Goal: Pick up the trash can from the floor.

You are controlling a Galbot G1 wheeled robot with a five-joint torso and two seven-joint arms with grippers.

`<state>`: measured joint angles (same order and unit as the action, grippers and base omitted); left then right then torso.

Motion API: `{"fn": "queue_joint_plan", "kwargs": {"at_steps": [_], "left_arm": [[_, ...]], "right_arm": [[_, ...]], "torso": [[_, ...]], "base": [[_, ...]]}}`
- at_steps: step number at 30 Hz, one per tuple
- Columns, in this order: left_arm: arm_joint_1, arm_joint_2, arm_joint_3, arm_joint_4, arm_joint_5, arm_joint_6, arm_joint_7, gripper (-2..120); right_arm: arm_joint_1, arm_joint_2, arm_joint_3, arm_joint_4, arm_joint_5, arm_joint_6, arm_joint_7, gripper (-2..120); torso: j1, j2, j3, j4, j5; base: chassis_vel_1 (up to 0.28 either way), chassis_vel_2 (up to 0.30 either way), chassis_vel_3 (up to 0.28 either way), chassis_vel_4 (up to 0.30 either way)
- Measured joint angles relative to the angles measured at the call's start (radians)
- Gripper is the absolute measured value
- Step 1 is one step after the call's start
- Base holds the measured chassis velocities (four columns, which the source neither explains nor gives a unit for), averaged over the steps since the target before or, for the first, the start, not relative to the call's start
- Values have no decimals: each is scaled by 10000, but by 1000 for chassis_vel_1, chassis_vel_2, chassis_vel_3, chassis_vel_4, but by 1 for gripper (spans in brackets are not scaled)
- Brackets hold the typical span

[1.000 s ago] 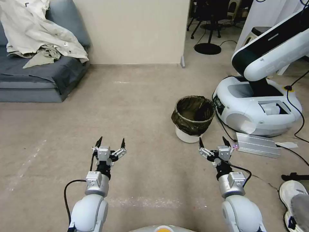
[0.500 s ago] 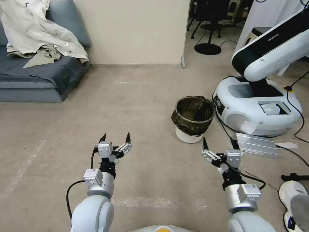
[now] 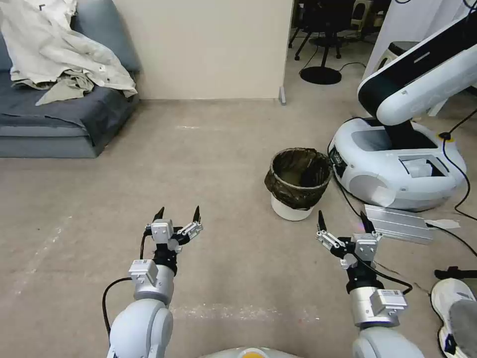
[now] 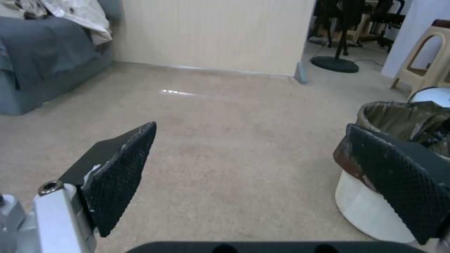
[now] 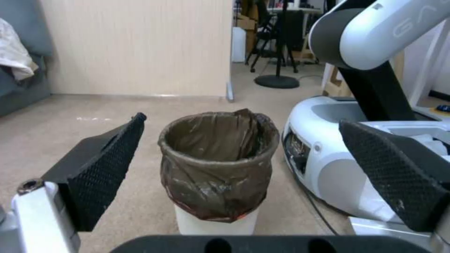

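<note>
The trash can (image 3: 297, 183) is a small round white bin with a dark crinkled bag folded over its rim, standing upright on the beige carpet floor (image 3: 213, 164). My right gripper (image 3: 343, 222) hovers open just in front of it and slightly to its right, apart from it. In the right wrist view the trash can (image 5: 218, 174) sits centred between the spread fingers (image 5: 101, 168). My left gripper (image 3: 177, 214) is open over bare carpet, well left of the can. The left wrist view catches the trash can (image 4: 391, 165) partly behind one finger (image 4: 400, 179).
A large white robot base (image 3: 397, 164) with a white-and-black arm stands close to the can's right side. A silver ribbed box (image 3: 397, 223) and cables lie in front of it. A shoe (image 3: 454, 308) shows at the right edge. A grey sofa (image 3: 59, 114) with clothes is far left.
My right gripper has risen a little, staying just in front of the can. My left gripper moved slightly forward and right, then held. The trash can has not moved.
</note>
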<state>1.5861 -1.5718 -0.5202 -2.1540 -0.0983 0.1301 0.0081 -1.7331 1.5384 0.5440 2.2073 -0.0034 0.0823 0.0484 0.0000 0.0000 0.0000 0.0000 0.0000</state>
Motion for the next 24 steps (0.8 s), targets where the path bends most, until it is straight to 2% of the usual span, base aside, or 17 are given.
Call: {"fn": "queue_joint_plan", "kwargs": {"at_steps": [10,24], "left_arm": [[22,-25,0,-18,6,-2,33,100],[10,-1,41,11,23,12,-12,100]], "right_arm": [[11,-13,7,-29,30,59,1,100],[95,22,-10,-235,138,388,18,100]], "torso": [[0,0,0,0,0],[0,0,0,-6,1]], "base": [[-30,-36,-39,-34],[-90,-90,-91,-85]]}}
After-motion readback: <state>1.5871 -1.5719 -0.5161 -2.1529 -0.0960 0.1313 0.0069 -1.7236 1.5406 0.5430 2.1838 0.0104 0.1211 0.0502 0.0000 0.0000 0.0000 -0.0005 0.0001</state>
